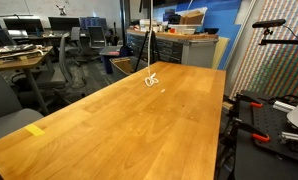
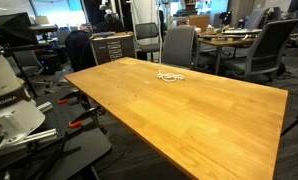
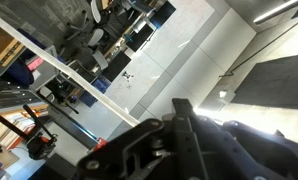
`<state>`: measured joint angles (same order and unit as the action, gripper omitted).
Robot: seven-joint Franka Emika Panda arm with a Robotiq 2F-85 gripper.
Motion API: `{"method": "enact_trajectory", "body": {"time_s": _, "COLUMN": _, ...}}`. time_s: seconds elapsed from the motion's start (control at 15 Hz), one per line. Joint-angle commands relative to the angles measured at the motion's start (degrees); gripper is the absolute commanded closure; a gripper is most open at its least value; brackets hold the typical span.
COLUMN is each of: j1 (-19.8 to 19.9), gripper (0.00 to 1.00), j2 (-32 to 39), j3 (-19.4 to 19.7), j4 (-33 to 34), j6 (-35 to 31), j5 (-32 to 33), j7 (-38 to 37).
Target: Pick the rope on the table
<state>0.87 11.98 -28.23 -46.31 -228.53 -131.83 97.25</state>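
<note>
The white rope hangs as a thin vertical line from above the frame down to the wooden table (image 1: 109,130). Its lower end lies in a small loose coil (image 1: 151,80) near the table's far end. That coil also shows in an exterior view (image 2: 169,76) on the table (image 2: 219,110). My gripper is outside both exterior views, above the picture. In the wrist view my gripper (image 3: 181,108) is dark, with its jaws pressed together. A white line (image 3: 79,82), probably the rope, runs from the upper left toward it.
A yellow tape mark (image 1: 35,129) sits near the table's front corner. Office chairs (image 2: 177,45) and desks stand beyond the far edge, with a drawer cabinet (image 1: 179,47) behind. Robot equipment (image 2: 11,95) and red clamps (image 1: 259,112) crowd the table's sides.
</note>
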Motion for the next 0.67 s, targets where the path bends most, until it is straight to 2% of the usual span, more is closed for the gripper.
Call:
{"method": "enact_trajectory", "body": {"time_s": 0.0, "j1": -0.9, "gripper": 0.99, "j2": 2.7, "j3": 0.7, "j4": -7.0, "j6": 1.8, "j5": 3.0, "j7": 2.5}}
{"method": "enact_trajectory", "body": {"time_s": 0.13, "j1": -1.0, "gripper": 0.98, "j2": 3.9, "j3": 1.6, "j4": -13.0, "j6": 2.3, "j5": 4.7, "j7": 2.0}}
{"method": "enact_trajectory", "body": {"time_s": 0.2, "j1": -0.8, "gripper": 0.73, "j2": 4.6, "j3": 1.9, "j4": -16.4, "j6": 2.8, "j5": 5.6, "j7": 1.7}}
{"method": "enact_trajectory", "body": {"time_s": 0.33, "j1": -0.2, "gripper": 0.69, "j2": 5.8, "j3": 3.4, "j4": -23.8, "j6": 4.9, "j5": 8.1, "j7": 1.2}}
{"method": "enact_trajectory", "body": {"time_s": 0.4, "j1": 0.7, "gripper": 0.6, "j2": 5.8, "j3": 4.3, "j4": -27.2, "j6": 6.0, "j5": 8.8, "j7": 1.9}}
{"method": "enact_trajectory", "body": {"time_s": 0.47, "j1": -0.3, "gripper": 0.53, "j2": 6.0, "j3": 7.3, "j4": -29.6, "j6": 6.6, "j5": 8.7, "j7": 3.2}}
{"method": "enact_trajectory", "body": {"time_s": 0.6, "j1": 1.3, "gripper": 0.37, "j2": 4.8, "j3": 10.0, "j4": -37.1, "j6": 8.7, "j5": 9.7, "j7": 4.5}}
